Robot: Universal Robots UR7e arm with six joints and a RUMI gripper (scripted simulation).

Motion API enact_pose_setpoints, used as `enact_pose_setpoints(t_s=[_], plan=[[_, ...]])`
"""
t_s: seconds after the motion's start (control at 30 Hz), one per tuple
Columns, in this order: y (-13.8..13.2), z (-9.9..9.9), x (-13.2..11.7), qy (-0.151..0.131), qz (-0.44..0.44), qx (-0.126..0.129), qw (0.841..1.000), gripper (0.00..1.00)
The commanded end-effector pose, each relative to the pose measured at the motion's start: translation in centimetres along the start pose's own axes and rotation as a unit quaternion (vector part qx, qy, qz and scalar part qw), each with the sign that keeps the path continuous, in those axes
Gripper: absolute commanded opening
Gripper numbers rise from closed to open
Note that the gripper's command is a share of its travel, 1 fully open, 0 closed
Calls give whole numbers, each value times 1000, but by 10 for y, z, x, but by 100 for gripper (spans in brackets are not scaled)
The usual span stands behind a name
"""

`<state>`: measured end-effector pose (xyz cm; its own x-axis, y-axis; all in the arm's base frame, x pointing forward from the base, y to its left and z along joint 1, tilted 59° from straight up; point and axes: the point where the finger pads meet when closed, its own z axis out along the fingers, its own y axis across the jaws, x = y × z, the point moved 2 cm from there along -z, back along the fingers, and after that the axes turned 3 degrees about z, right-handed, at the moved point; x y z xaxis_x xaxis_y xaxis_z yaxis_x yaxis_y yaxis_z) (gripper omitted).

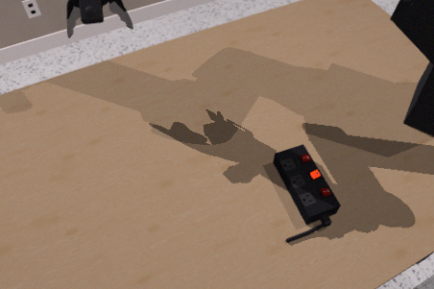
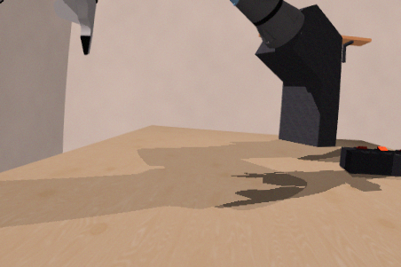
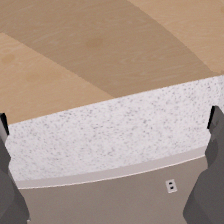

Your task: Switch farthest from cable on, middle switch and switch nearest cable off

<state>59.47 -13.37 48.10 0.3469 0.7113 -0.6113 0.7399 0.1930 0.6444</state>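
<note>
Power strip [image 1: 306, 183], face up, lying near the bench's right edge.
Gripper [image 1: 98, 23] hanging high over the far edge, jaws spread, holding nothing; middle switch [image 1: 315, 175] apparently glowing, so switching seems unstarted.

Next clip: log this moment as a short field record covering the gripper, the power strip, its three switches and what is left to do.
gripper: gripper open, holding nothing, raised high near the wall, far from the strip
power strip: power strip flat on the wooden table, right way up, sockets and switches facing up
cable: cable leaves the near end
far switch: far switch dark red, looks off
middle switch: middle switch bright orange, looks on
near switch: near switch dark red, looks off
remaining: likely far switch on, middle switch off
</note>
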Motion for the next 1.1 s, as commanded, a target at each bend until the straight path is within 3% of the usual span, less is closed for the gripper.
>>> enact_pose_setpoints(t_s=[0.0, 1.07], plan=[[0, -1, 0, 0, 0, -1, 1000, 100], [-1, 3, 9, 1, 14, 1, 1000, 100]])
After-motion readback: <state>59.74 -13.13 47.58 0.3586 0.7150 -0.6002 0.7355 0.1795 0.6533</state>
